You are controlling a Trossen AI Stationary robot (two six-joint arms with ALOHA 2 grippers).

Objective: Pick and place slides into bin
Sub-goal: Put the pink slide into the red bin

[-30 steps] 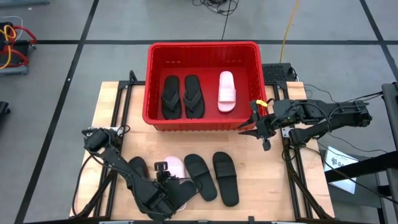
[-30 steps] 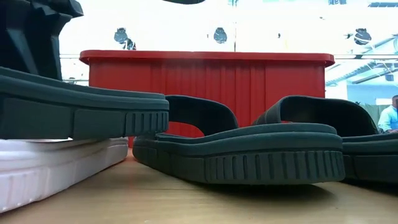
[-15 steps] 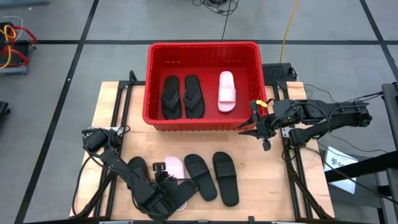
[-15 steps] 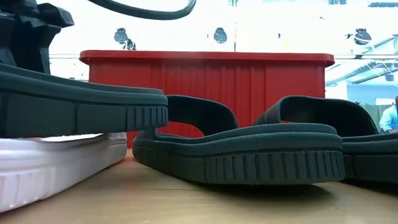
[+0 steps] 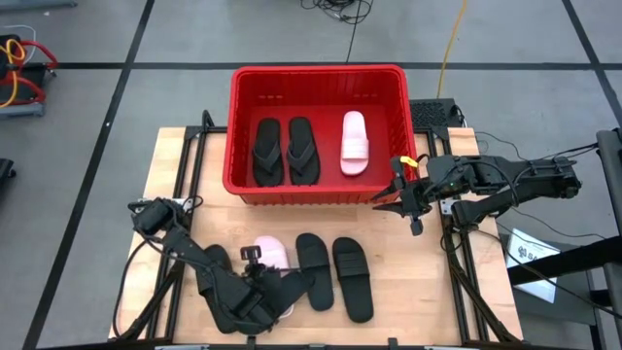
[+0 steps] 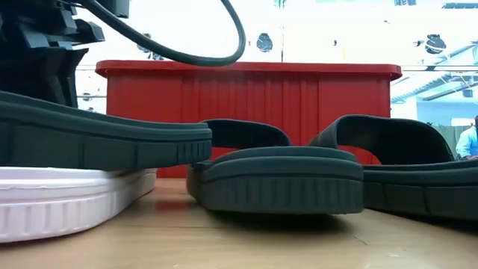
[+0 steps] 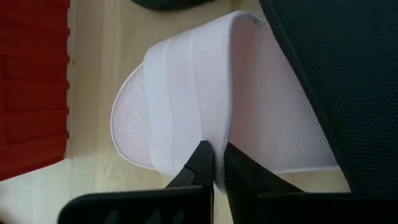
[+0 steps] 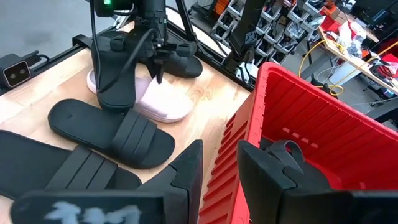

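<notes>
Our left gripper [image 7: 214, 163] sits low at the front of the table, fingers pinched nearly together over the pink slide [image 7: 205, 99], w/ a black slide [image 5: 292, 289] lying across it; can't tell if we've actually got hold of anything; right gripper [image 5: 406, 197] waits by the bin [image 5: 316, 75] corner, part open, empty. Foam looks light, soft, bendy; we'd grab the strap or a side edge, prob not the toe. 3 slides are in the bin, 5 on the table.

I see a bright red ribbed bin [image 5: 321, 83], black slides [image 5: 352, 277], two pale pink slides [image 5: 356, 143], light wood surface [image 5: 418, 282].
</notes>
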